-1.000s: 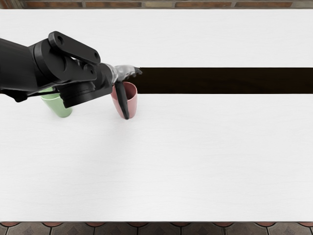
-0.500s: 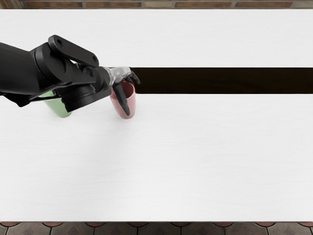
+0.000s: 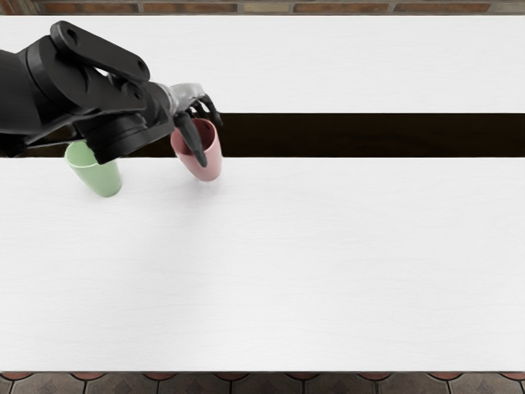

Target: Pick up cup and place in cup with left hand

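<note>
Plainly, the left hand (image 3: pixel 189 100) has its fingers (image 3: pixel 194 141) clamped on the pink cup (image 3: pixel 213 154), which looks raised; farther left, apart from it, the green cup (image 3: pixel 102 177) stands on the table (image 3: pixel 328 263), so the carry should run leftward, over its mouth.

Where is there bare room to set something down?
Bare patches of white table lie between the cups and the near edge, and on both sides of the dark band, right of the tapered pink cup. The far left is crowded: left robot hand gripping that cup, tapered green cup beside, arm above.
</note>
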